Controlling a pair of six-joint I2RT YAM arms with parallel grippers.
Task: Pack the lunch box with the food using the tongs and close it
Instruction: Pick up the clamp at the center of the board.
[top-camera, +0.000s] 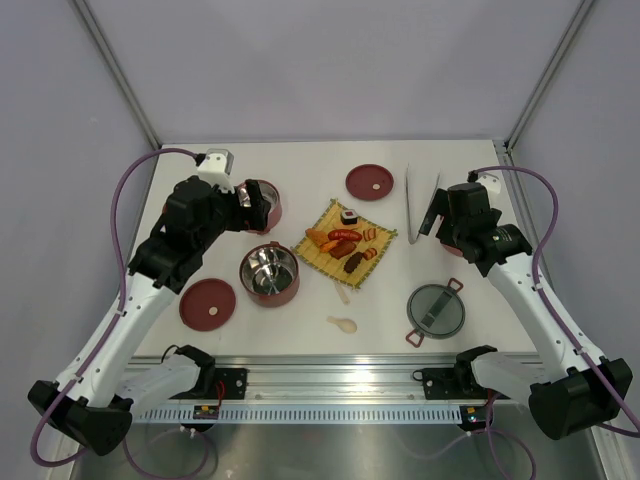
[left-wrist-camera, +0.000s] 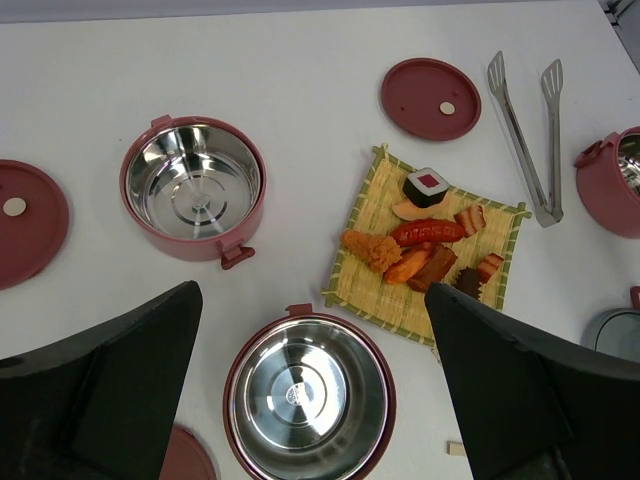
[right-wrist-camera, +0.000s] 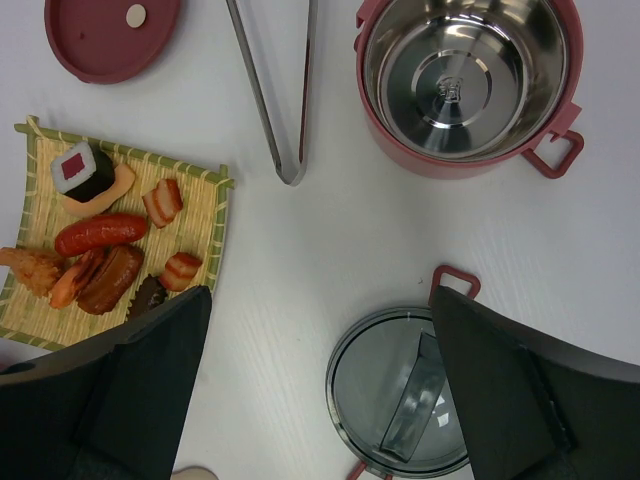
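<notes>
**Tongs first, nothing packed yet**

Nothing is held by either arm. The left gripper (left-wrist-camera: 312, 290) is spread as wide as it goes above the open lunch box tiers (left-wrist-camera: 193, 187). The right gripper (right-wrist-camera: 320, 292) is just as wide and is hung close to the tongs (right-wrist-camera: 264, 100). Every steel inside that can be seen is bare, so packing looks not yet begun, and the tongs are probably what gets grabbed first.

The tongs lie flat between a red lid (right-wrist-camera: 110, 35) and one tier, joined end toward the right gripper. They're thin and shiny, so the fingers should be brought right down to the surface. They should be closed across both arms partway along, not at the joint, or no squeeze gets passed to the tips. The grey lid (right-wrist-camera: 400, 390) nearby is best left alone for now. The food (right-wrist-camera: 100, 232) is bunched on the yellow mat (right-wrist-camera: 35, 210) with pieces touching, so one piece at a time is advised.

The setup is boxed in by plain pale walls (top-camera: 320, 60) with metal posts (top-camera: 110, 60) at the corners. The worktop (top-camera: 290, 330) is flat, white and matte. A small cream spoon (top-camera: 342, 323) is lying near the front edge.
</notes>
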